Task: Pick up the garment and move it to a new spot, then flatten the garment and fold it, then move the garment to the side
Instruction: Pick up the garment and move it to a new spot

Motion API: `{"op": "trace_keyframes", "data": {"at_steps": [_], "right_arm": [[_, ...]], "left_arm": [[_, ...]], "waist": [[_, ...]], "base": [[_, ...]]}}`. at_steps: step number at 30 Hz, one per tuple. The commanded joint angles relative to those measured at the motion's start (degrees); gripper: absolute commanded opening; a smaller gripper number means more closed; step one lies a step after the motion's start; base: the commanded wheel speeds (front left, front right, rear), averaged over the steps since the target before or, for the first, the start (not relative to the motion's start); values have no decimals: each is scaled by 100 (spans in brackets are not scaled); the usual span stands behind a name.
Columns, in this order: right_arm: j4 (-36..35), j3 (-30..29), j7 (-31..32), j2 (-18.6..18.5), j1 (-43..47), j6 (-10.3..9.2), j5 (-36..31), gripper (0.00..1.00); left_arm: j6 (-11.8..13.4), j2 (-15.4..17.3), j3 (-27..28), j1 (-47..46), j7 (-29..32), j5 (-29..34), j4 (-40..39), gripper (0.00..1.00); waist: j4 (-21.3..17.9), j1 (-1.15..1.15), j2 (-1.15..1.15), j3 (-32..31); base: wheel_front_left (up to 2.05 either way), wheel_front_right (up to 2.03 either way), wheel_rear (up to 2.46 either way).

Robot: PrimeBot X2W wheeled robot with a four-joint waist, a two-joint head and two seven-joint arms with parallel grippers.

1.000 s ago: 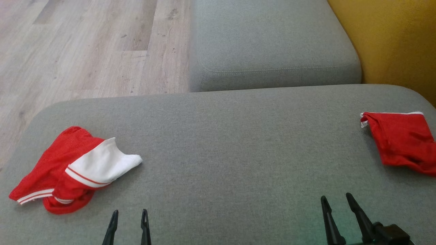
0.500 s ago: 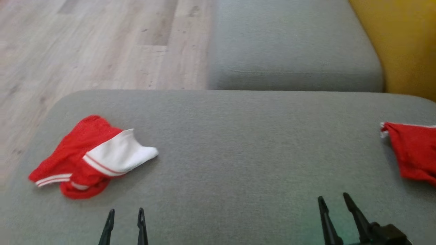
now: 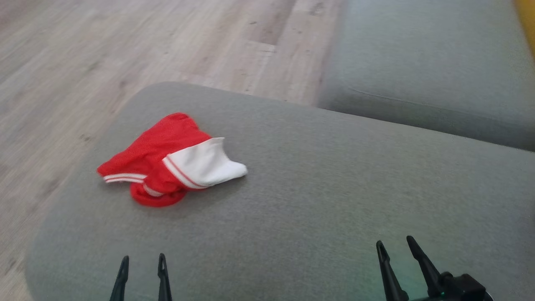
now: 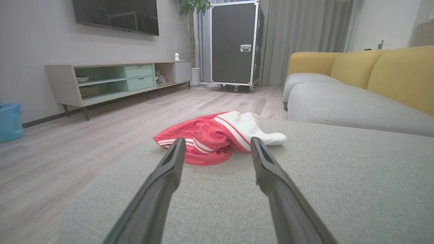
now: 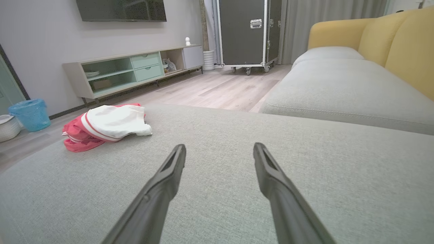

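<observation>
**Hovering with both grippers released, garment ahead on the left**

I see the crumpled red-and-white mesh garment (image 3: 171, 161) lying on the wide grey fabric cushion (image 3: 313, 196). In the head view it sits towards the cushion's far left corner, near the rounded edge where the pale wood-plank floor (image 3: 125, 46) begins. It is bunched into a heap. A white panel with thin red stripes is folded over the red cloth and points right, and a red hem with white stripes sticks out on the left. It may be a pair of sports shorts, but bunched as it is I cannot say for sure.

My left gripper (image 3: 143, 257) shows at the bottom of the head view, its two dark fingers parted and holding nothing, over bare cushion and well short of the garment. In the left wrist view the heap sits straight ahead, beyond the two fingertips and apart from them. My right gripper (image 3: 395, 241) is at the lower right, likewise spread and empty, and well apart from the garment. In its wrist view the heap lies off to the left.

Beyond the cushion is the grey seat of a sofa (image 3: 418, 62) with mustard-yellow back cushions (image 4: 400, 71). Across the floor, the left wrist view shows a low pale TV cabinet with mint-green drawers (image 4: 101, 79) and a dark screen (image 4: 115, 13) on the wall above it. A black wheeled flight case (image 4: 234, 44) and a blue plastic basket (image 4: 8, 120) also stand there.
</observation>
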Motion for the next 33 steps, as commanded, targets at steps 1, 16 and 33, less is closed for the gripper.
{"op": "trace_keyframes", "data": {"at_steps": [1,16,33], "right_arm": [[-152,127,-62,-51,-328,-4,-6,100],[-178,257,-62,-279,-354,-4,-114,100],[-631,317,-62,-1820,-1469,-4,-119,100]], "left_arm": [[19,-34,206,-188,-31,39,-206,100],[104,169,774,-812,-31,67,-553,100],[-517,832,974,-5289,816,-423,2404,100]], "waist": [[163,0,0,19],[287,0,0,302],[-139,0,0,2403]], "base": [[0,0,0],[0,0,0],[0,0,0]]}}
